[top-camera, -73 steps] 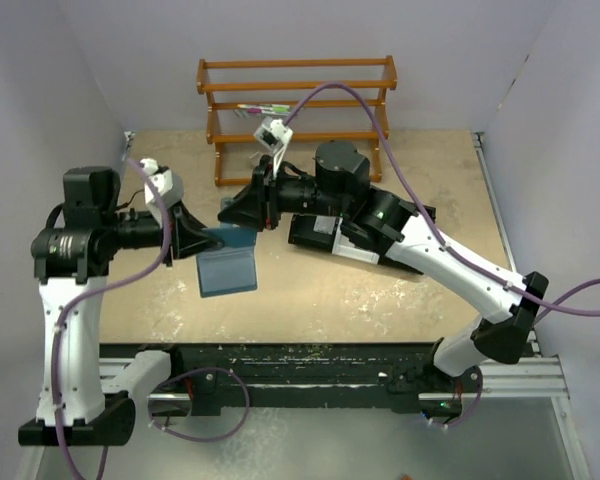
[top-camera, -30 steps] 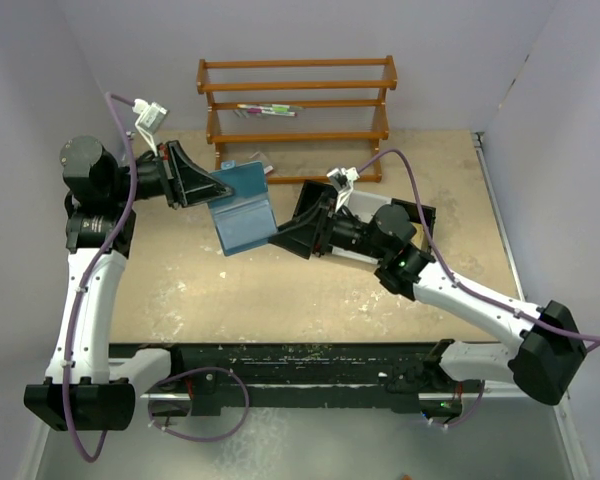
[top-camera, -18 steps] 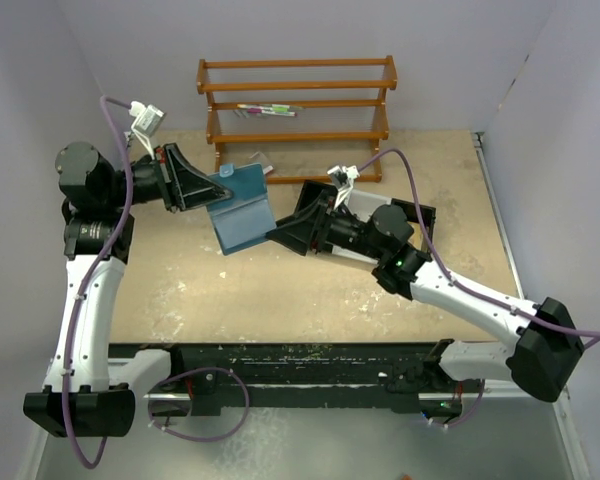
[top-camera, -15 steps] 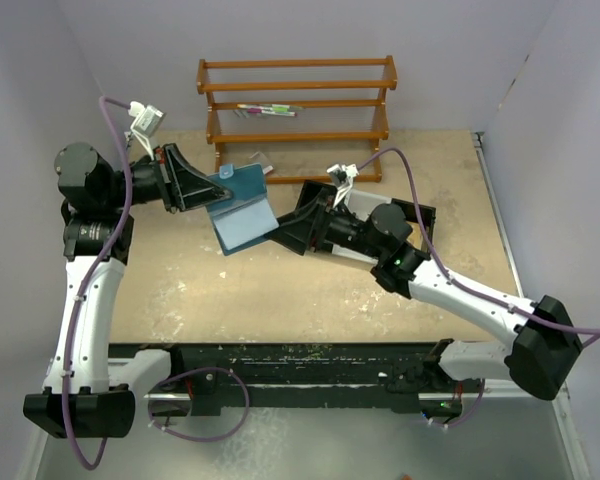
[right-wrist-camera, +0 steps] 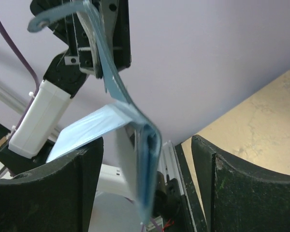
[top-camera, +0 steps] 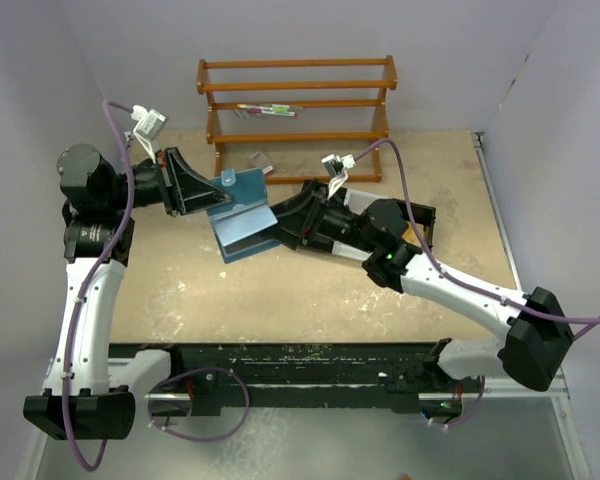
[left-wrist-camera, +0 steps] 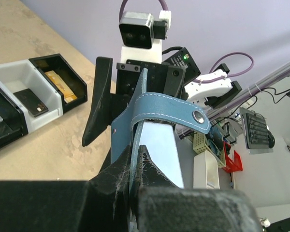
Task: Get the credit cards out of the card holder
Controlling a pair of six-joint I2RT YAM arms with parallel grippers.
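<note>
L gripper [top-camera: 208, 196]: clenched on card holder, pinching one flap near the top edge.
Card holder [top-camera: 242, 215]: teal-blue, held in the air over the table [top-camera: 330, 290], between the two arms. Hangs part open, flaps spread in a V, fold edge pointing toward R arm.
Snap tab [left-wrist-camera: 176, 108]: curls over the top of the holder, metal stud facing out, unfastened.
R gripper [top-camera: 272, 226]: released, jaws wide, one finger each side of the holder's fold edge. Wrist view shows gaps both sides; contact w/ the lower flap can't be told.
Cards in holder: pale grey surface shows betw. the flaps; card or lining, can't tell.
Tray [left-wrist-camera: 72, 72]: on table to the R of the holder, beside R arm's forearm.
Dark credit card [left-wrist-camera: 31, 102]: lies flat in tray's white compartment.
Orange-brown item [left-wrist-camera: 58, 79]: in the black compartment next to it.
Wooden rack [top-camera: 295, 100]: at the back wall, well apart from both grippers.
</note>
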